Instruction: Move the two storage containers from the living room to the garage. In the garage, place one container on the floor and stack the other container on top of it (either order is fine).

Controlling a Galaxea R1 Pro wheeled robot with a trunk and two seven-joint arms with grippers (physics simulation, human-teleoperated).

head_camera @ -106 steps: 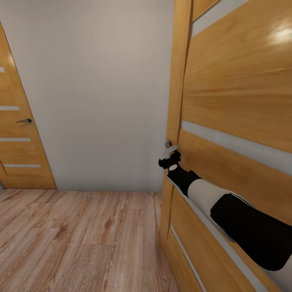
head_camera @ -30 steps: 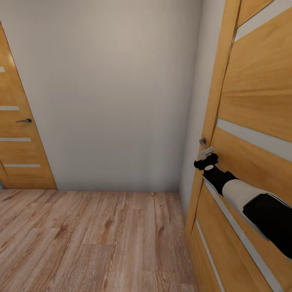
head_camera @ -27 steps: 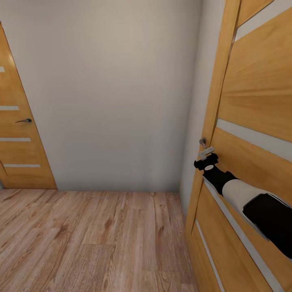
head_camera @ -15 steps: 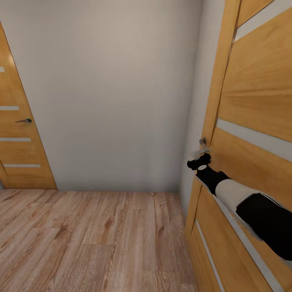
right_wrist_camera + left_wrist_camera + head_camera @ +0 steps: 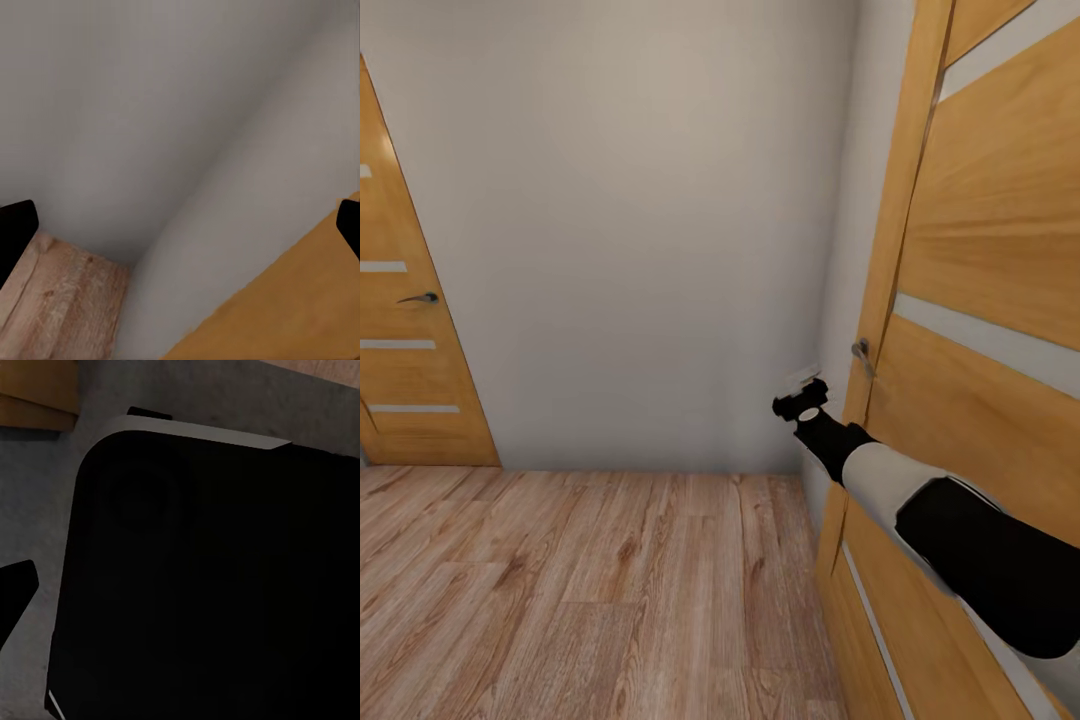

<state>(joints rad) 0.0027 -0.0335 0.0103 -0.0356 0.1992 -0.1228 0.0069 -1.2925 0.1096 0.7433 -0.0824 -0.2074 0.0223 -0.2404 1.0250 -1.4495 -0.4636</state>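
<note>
Indoors, the robot's right arm reaches forward with its right gripper [image 5: 801, 388] hanging in the air just beside the metal handle [image 5: 861, 350] of a wooden door [image 5: 980, 330] — near it, not touching. Its fingers [image 5: 16, 229] stand wide apart with nothing between them, facing a pale wall [image 5: 630, 220] above light wood-plank floor [image 5: 580, 590]; a second wooden door [image 5: 405, 330] stands well apart. Whether the left gripper is open cannot be told — its wrist view shows a dark body [image 5: 210, 585].

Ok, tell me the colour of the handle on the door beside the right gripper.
Metallic grey handle on the orange-brown wooden door, best in the head view.
</note>
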